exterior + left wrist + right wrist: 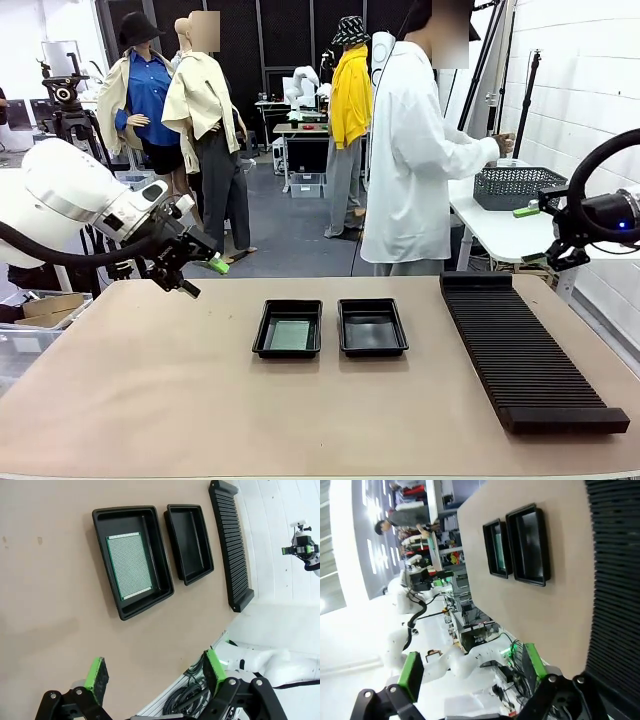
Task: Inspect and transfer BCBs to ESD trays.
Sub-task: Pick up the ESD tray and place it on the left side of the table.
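The bench (150, 400) carries little. At its far side a person (410, 150) in a white coat is turned away toward a side table, hands near a grey mesh basket (515, 187). On the robot's right lies the long ribbed rack (520, 350), and no board can be seen standing in its slots.

In the middle of the bench the two ESD trays sit just beside each other. The left tray (290, 352) holds one BCB (291, 334), lying flat on its floor. The right tray (372, 325) is bare.

The left pincer (203, 278) hangs above the bench's far left edge, well apart from the trays, with its jaws wide and nothing between them. The right pincer (548, 235) is held up beyond the rack's far end, also wide and empty.

By the look of it, the transfer is at its start and the board in the left tray is still to be picked up. The next move seems to be the left pincer going to the left tray for the board there. A pincer would then have to take the thin board by its edges, hold it level for inspection and lower it squarely inside the rim of the right tray
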`<state>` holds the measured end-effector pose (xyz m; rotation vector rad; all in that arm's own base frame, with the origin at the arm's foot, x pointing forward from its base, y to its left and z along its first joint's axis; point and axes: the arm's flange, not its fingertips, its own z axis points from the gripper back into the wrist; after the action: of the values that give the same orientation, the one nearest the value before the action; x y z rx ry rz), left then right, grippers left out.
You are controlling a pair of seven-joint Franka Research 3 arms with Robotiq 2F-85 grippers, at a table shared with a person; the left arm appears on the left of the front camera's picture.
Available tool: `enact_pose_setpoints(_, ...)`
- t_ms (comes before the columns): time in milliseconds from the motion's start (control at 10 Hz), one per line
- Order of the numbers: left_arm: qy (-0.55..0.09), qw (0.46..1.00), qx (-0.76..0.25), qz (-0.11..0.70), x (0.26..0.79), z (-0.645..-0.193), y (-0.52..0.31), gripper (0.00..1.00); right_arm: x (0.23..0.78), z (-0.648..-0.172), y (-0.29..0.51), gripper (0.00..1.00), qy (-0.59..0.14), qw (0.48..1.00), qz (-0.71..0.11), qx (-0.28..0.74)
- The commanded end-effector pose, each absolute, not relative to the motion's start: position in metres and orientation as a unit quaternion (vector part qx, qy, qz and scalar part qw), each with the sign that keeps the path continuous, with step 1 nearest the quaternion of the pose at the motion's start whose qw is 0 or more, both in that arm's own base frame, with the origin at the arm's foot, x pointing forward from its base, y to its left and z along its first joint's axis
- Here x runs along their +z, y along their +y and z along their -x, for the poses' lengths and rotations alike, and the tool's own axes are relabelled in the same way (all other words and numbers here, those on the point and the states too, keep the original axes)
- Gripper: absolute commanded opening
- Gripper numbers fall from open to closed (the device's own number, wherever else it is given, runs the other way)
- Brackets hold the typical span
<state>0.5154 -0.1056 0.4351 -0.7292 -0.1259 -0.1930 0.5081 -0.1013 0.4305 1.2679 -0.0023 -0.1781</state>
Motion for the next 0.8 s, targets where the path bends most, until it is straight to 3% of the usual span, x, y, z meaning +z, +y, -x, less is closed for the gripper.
enact_pose_setpoints(0,-0.06,0.938,-0.091,0.329,0.437,-0.526,-0.12,1.0,0.412,-0.508,-0.103,1.0,-0.014,0.791,-0.604,-0.096)
enact_pose_setpoints(700,-0.066,0.961,-0.123,0.238,0.405,-0.523,-0.186,1.0,0.379,-0.502,-0.09,1.0,-0.029,0.763,-0.637,-0.105)
